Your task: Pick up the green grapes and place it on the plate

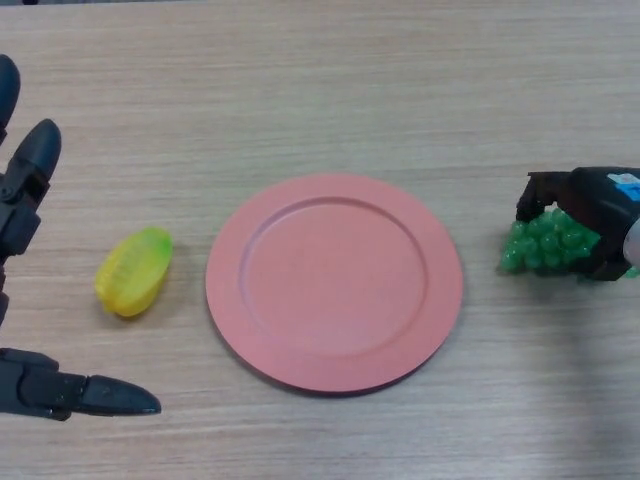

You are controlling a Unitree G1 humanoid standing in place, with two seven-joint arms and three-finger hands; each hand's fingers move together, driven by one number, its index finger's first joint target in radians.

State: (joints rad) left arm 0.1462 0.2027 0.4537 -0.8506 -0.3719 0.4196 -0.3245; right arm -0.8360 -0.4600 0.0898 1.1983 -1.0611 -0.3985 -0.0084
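Observation:
A bunch of green grapes (545,243) lies on the wooden table at the right, just right of the pink plate (335,282). My right hand (592,205) comes in from the right edge and its fingers are curled over and around the grapes. The plate sits in the middle of the table with nothing on it. My left hand (30,190) is at the left edge, open, with its fingers spread and holding nothing.
A yellow-green fruit (133,271) lies on the table left of the plate, between the plate and my left hand.

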